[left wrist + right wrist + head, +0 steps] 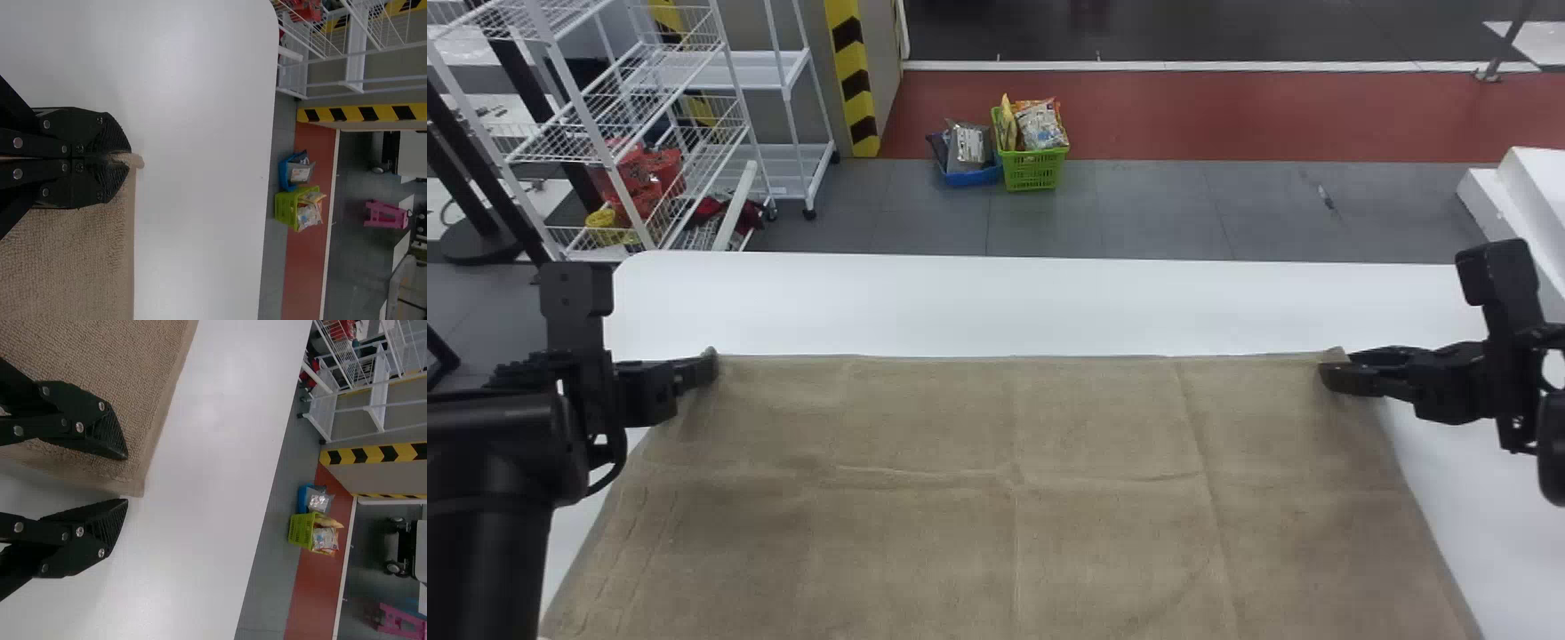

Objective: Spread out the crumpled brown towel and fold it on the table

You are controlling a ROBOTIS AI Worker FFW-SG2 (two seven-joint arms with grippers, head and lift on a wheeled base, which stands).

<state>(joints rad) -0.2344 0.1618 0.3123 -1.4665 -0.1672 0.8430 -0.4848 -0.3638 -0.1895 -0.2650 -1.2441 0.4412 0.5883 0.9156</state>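
Brown towel (996,498), spread nearly flat, faintly creased, far corners at the fingers, on white table (996,302)

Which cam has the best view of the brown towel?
Head view: it shows the brown towel spread out with both far corners, though the near part runs off the bottom. The left wrist view shows one corner pinched in the left gripper; the right wrist view, another beside the open right gripper.

Points the left gripper (701,368) and the right gripper (1336,366) toward each other from opposite sides; has left fingers (100,133) closed, right fingers (83,537) parted, right wrist (1507,369) perhaps slightly tilted.
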